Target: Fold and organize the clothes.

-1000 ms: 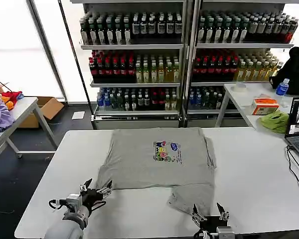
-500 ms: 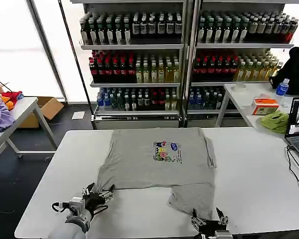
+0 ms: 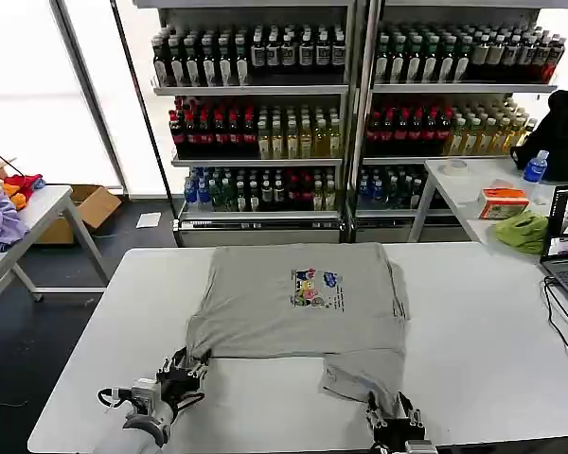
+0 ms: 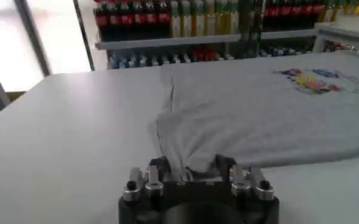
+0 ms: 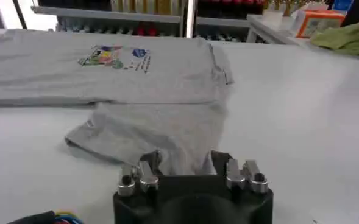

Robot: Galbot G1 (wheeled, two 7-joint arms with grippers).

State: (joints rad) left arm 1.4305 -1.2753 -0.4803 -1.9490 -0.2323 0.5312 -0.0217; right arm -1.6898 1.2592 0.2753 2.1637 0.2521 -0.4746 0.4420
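No lettering can be made out anywhere. The grey T-shirt point(image 3: 298, 303), lying beyond both pincers, carries a small multicoloured chest print point(image 3: 316, 287), but its marks are too small to read. The bottle labels on the shelves point(image 3: 350, 88) farther back are likewise illegible.

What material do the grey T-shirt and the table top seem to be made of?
The grey T-shirt looks like soft, matte knit cotton: it creases and lies limp, and its hem bunches in the left tool and the right tool. The table seems to be smooth, white laminate or plastic with a faint sheen; which one is unclear.
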